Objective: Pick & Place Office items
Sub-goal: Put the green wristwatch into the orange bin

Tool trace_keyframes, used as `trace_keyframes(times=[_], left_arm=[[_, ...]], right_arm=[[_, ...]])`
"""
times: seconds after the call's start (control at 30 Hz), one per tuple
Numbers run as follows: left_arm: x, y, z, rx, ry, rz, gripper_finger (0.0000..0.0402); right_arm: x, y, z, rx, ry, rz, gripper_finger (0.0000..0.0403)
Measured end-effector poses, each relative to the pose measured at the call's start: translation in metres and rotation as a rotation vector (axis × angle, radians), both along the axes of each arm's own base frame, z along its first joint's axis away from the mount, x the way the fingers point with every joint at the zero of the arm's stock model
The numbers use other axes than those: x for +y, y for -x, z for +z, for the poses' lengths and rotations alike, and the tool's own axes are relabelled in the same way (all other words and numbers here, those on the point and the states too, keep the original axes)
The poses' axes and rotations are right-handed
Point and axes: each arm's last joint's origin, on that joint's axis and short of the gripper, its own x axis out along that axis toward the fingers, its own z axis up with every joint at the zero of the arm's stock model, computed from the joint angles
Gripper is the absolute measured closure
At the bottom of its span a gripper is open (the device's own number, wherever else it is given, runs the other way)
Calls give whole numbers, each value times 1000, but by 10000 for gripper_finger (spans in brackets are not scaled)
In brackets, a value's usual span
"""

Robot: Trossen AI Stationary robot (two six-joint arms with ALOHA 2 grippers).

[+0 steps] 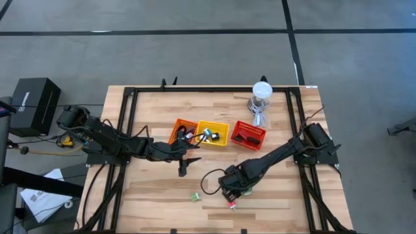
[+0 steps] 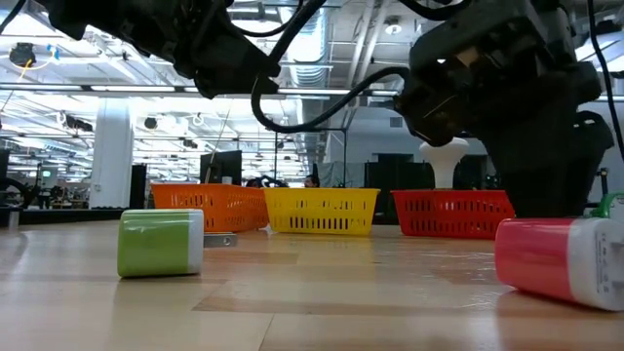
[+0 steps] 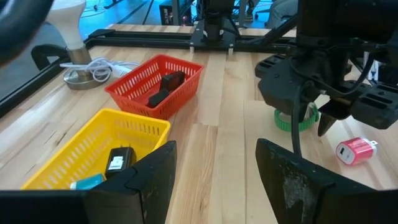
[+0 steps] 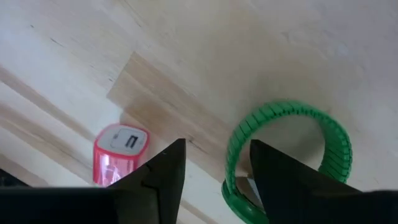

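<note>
A green ribbed ring (image 4: 289,155) lies flat on the wooden table under my right gripper (image 4: 214,144), which is open and points down at it near the table's front middle (image 1: 235,190). A pink charger block (image 1: 233,205) lies just nearer the front edge, and a green block (image 1: 194,195) lies to its left. My left gripper (image 1: 188,164) hovers open in front of the baskets, touching nothing. Black pieces (image 3: 165,87) lie in the red basket, and a black adapter (image 3: 117,160) lies in the yellow one. My right gripper comes from above with its fingers astride the green ring's rim (image 4: 231,155), one finger (image 4: 273,174) over the ring's inside and one outside. I cannot tell whether they touch it. The ring lies flat on the table.
Orange (image 1: 182,130), yellow (image 1: 214,133) and red (image 1: 248,135) mesh baskets stand in a row at mid-table. A lamp with a white top (image 1: 261,96) and a white cord stand near the far right. A black frame (image 1: 130,91) rims the table. Bare wood lies along the front.
</note>
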Motion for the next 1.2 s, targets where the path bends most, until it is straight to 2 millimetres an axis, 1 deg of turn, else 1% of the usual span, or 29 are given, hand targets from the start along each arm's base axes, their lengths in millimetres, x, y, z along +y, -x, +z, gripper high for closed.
trace_keyframes(times=[0.17, 0.33, 0.47, 0.6, 0.73, 0.83, 0.9, 0.97, 1.07, 1.13, 1.2], left_arm=[[0, 0, 0, -1, 0, 0, 189], [0, 0, 0, -1, 0, 0, 189], [0, 0, 0, -1, 0, 0, 189], [0, 0, 0, -1, 1, 0, 189], [0, 0, 0, -1, 1, 0, 189], [0, 0, 0, -2, 0, 0, 189], [0, 0, 0, -1, 0, 1, 189], [0, 0, 0, -2, 1, 0, 189], [0, 0, 0, -3, 1, 1, 189], [0, 0, 1, -6, 2, 0, 189], [0, 0, 1, -4, 2, -1, 189]], right_arm=[[2, 1, 0, -1, 4, 6, 236], [5, 2, -1, -1, 5, 13, 256], [6, 1, -16, 36, 8, 14, 278], [7, -2, -28, 69, -25, 71, 300], [6, -5, -27, 81, -24, 106, 329], [4, -9, -16, 59, -5, 169, 354], [4, -15, -9, 17, 12, 203, 375], [2, -16, 6, -19, 43, 248, 392], [0, -25, 26, -86, 63, 307, 391], [-4, -26, 38, -86, 105, 344, 388], [-4, -32, 53, -145, 130, 404, 390]])
